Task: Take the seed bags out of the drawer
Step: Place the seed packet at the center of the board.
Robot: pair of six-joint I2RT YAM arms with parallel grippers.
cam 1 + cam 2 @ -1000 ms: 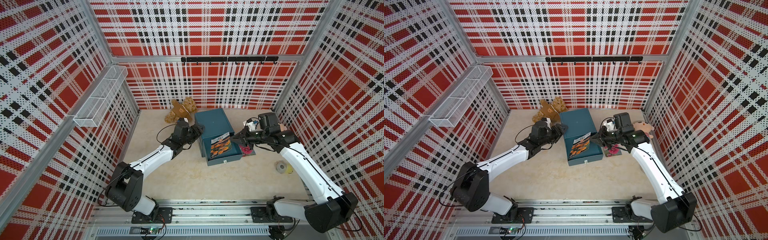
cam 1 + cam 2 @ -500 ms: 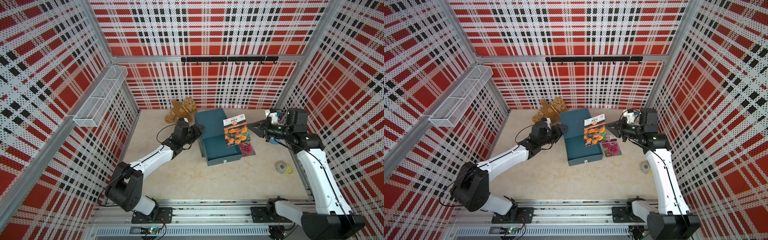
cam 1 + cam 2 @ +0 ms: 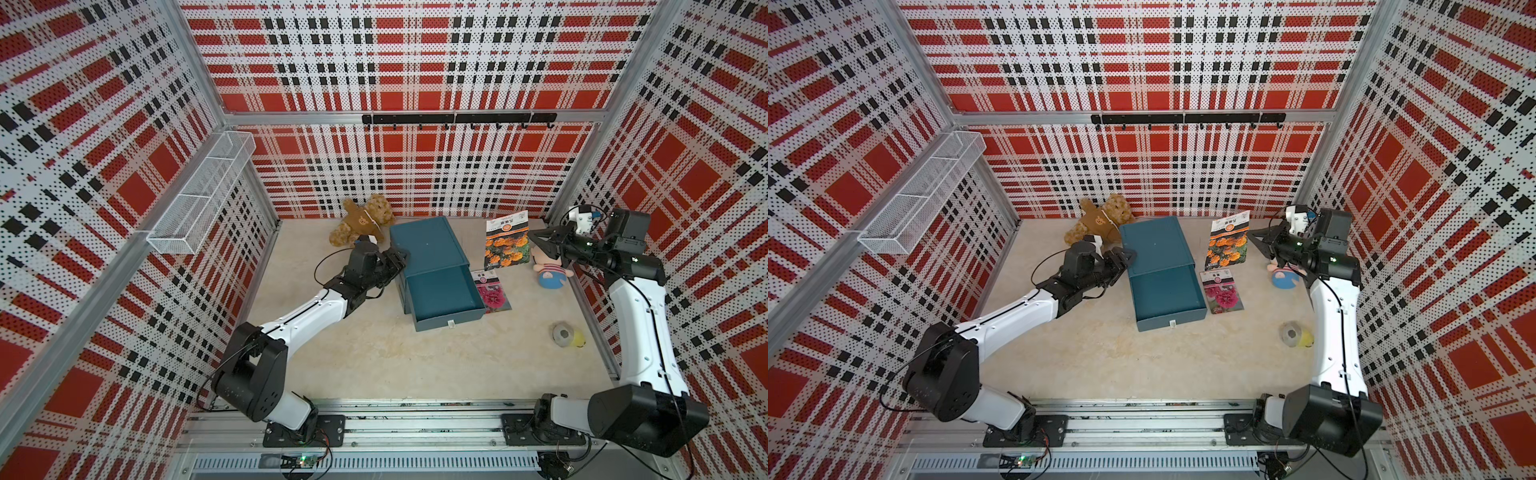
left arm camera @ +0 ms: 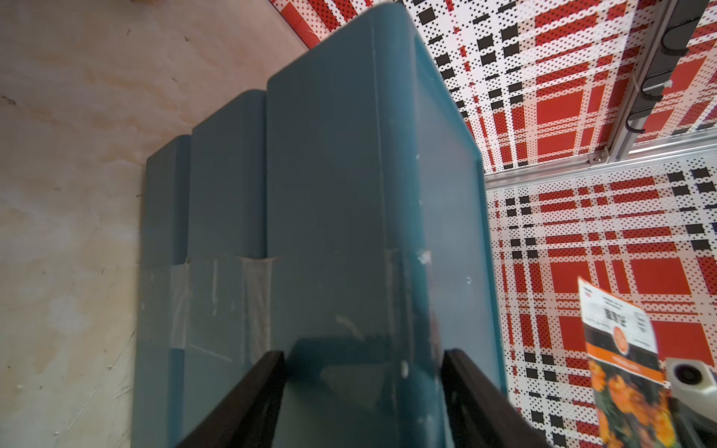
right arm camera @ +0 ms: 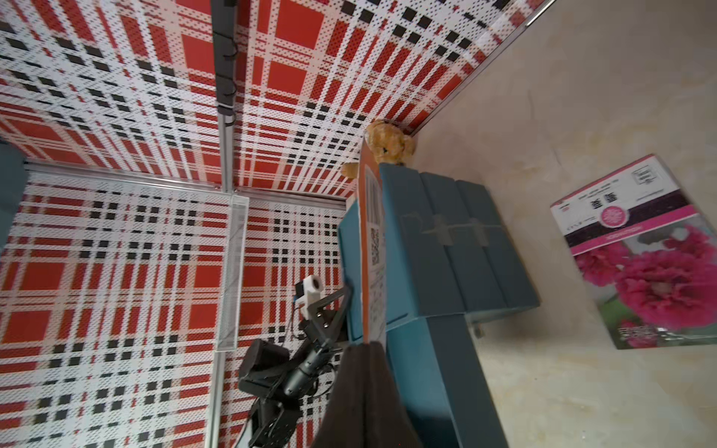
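Drawer (image 3: pixel 440 291) stands pulled out of the cabinet (image 3: pixel 426 241). Pink bag (image 3: pixel 492 291) lies flat on the desk (image 3: pixel 374 353) just beside it. Orange bag (image 3: pixel 507 243) hangs off the desk, pinched in the right claw (image 3: pixel 532 240), which partly hides a doll (image 3: pixel 548 270). Left claw (image 3: pixel 397 255) spans the cabinet's corner, part open, near a bear (image 3: pixel 361 222).

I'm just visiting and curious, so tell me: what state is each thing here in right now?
drawer: pulled open, empty.
orange seed bag: held aloft, off the table.
pink seed bag: lying flat on the table beside the drawer.
right gripper: shut on the orange seed bag's edge.
left gripper: part open at the cabinet side.
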